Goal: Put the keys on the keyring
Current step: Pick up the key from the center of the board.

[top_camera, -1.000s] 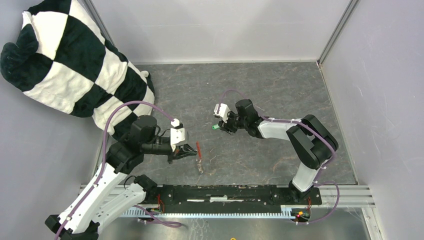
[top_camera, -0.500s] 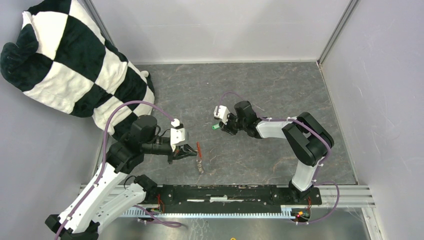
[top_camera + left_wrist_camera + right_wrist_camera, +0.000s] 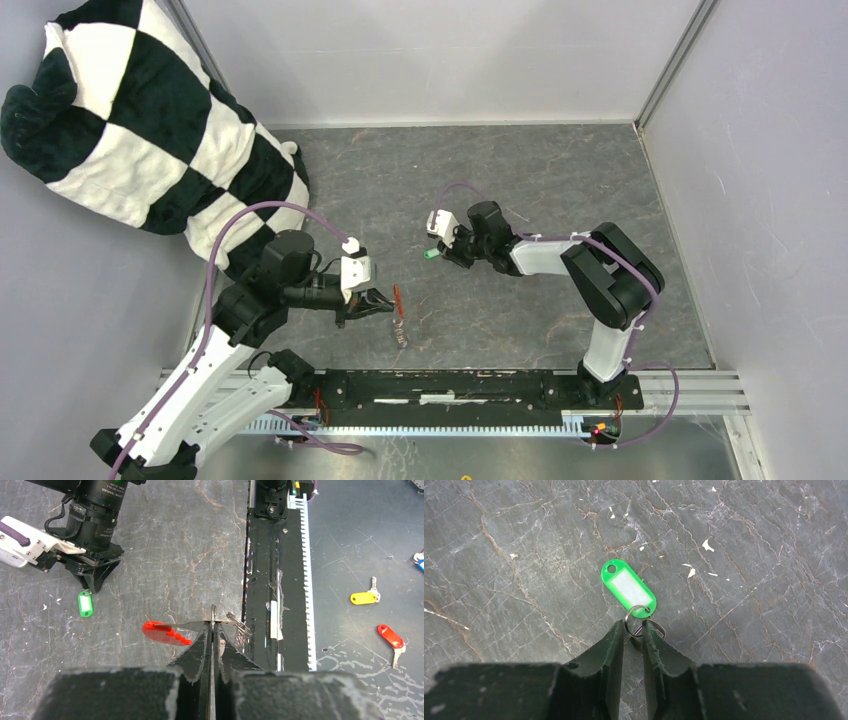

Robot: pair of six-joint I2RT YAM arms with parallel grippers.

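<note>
Right tool [image 3: 634, 627] narrower, ajar around green key [image 3: 628, 589]

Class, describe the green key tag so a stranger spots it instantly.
On the grey marbled tabletop, look near the middle, by the right gripper. There lies the green key tag: oblong, with a white label. Unlike the red tag at the left gripper, it is green.
</note>
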